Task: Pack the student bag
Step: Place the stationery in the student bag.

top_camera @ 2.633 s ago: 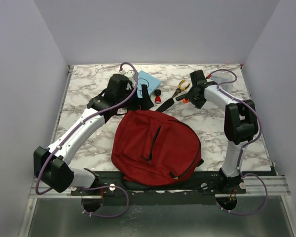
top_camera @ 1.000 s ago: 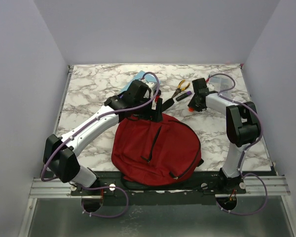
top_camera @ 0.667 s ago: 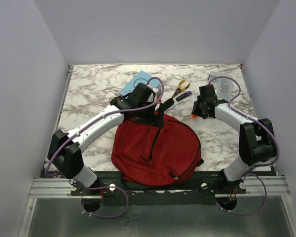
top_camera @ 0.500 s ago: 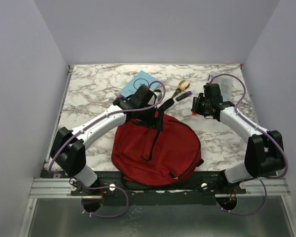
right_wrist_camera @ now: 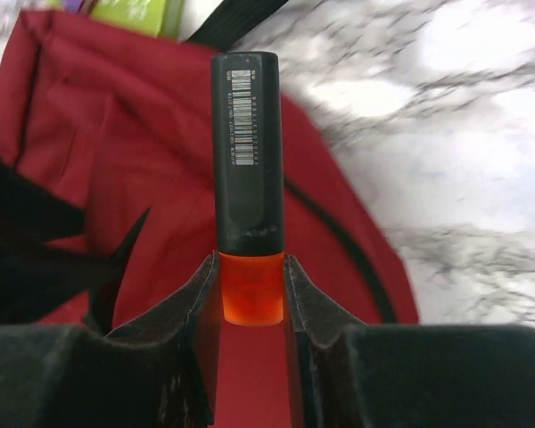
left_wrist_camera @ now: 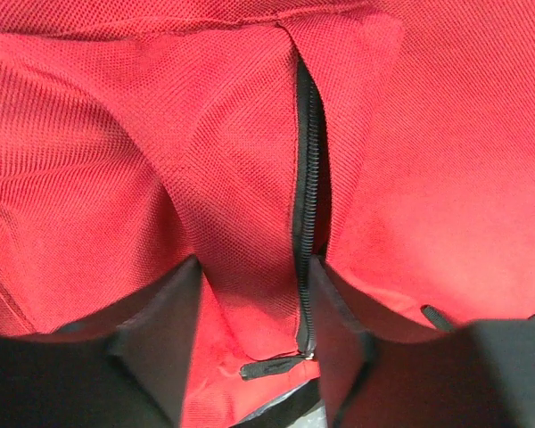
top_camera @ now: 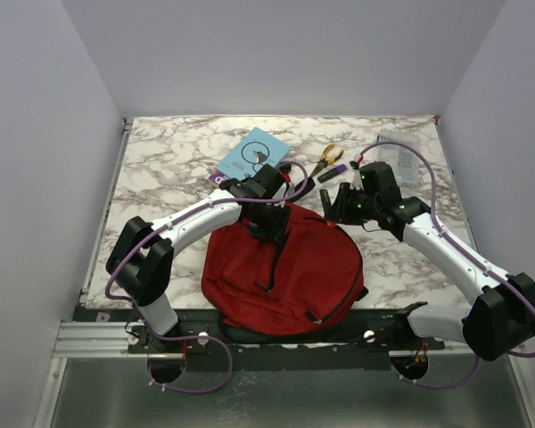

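To your left, a broad strip of marbled table lay open between the left arm and the wall, up to the raised rim. A blue book lay flat just beyond that arm's wrist. The left gripper pointed down onto the student bag. Its jaws stood partway apart and straddled the black zipper. Red cloth filled the gap, but no firm pinch showed.

The bag lay flat at the near middle of the table, between both arm bases, with its near edge over the black rail. Its fabric was a soft, coarse weave, creased into folds around the zipper's toothed line. A small pull tab lay by the fingers.

Yellow-handled pliers lay just past the bag's far rim, close to both wrists, so room there was tight. Your right gripper was clamped on the orange end of a smooth black tube. The tube was a straight cylinder bearing a barcode, held above the bag's far right edge. Right of it, marble ran open toward a clear case by the far corner.
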